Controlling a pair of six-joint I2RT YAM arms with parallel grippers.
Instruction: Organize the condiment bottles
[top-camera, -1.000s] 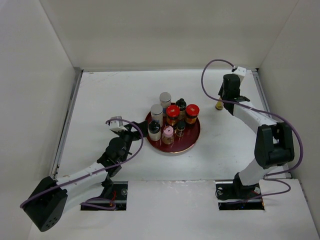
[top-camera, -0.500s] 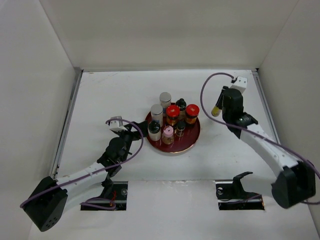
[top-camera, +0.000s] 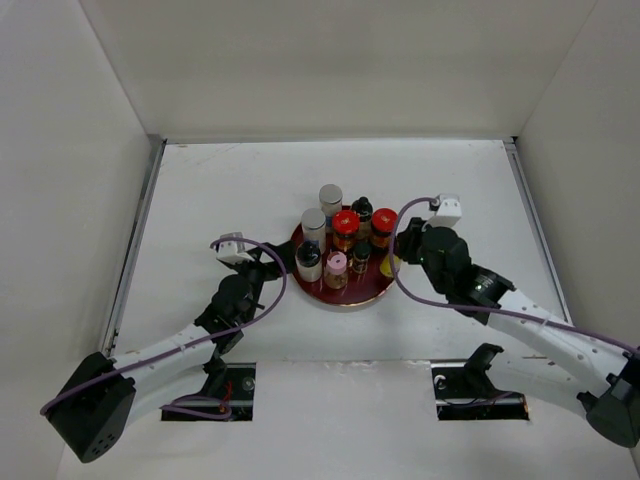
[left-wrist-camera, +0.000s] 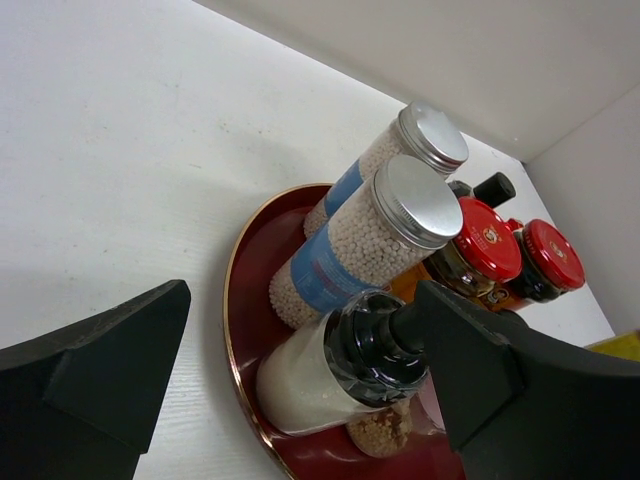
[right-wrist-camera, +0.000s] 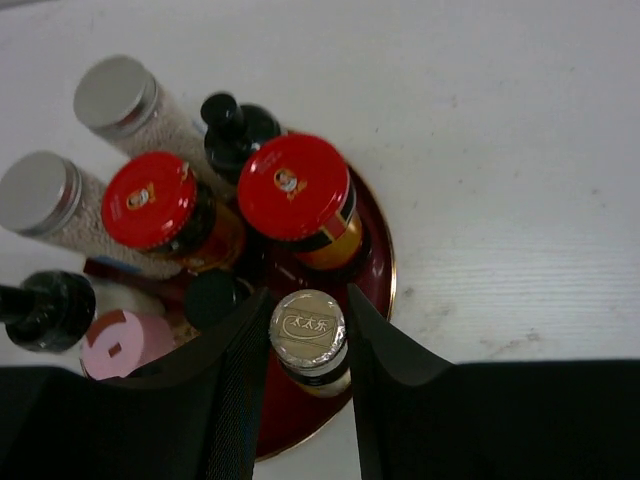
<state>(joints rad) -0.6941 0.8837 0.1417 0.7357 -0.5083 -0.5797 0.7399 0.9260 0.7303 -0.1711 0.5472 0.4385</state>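
At the near-right rim of the dark red tray (top-camera: 350, 298): the right claw (right-wrist-camera: 306, 298) is closed on the yellow bottle (right-wrist-camera: 310, 345), one finger on each side just under its metal cap. I cannot tell whether the base rests on the tray.
Beside the tray's left edge: the left claw (left-wrist-camera: 302, 290) gapes wide and holds nothing. The black-topped white bottle (left-wrist-camera: 300, 380) stands on the tray just beyond its fingertips.
Handling: the bottles are probably light, stiff, smooth-walled and breakable (a sideways knock would likely topple the neighbours, they stand so close). Each is best taken by the body just under the cap, coming from above.
Grey-topped white shakers (right-wrist-camera: 120, 95): two, at the tray's far-left part.
Red-lidded jars (right-wrist-camera: 295, 185): two, side by side.
Black-capped dark bottles (right-wrist-camera: 235, 125): two, one tall and one short.
Pink-capped bottle (right-wrist-camera: 115, 345): one.
Black-topped white, yellow: one each.
Total: nine, all on or over the tray.
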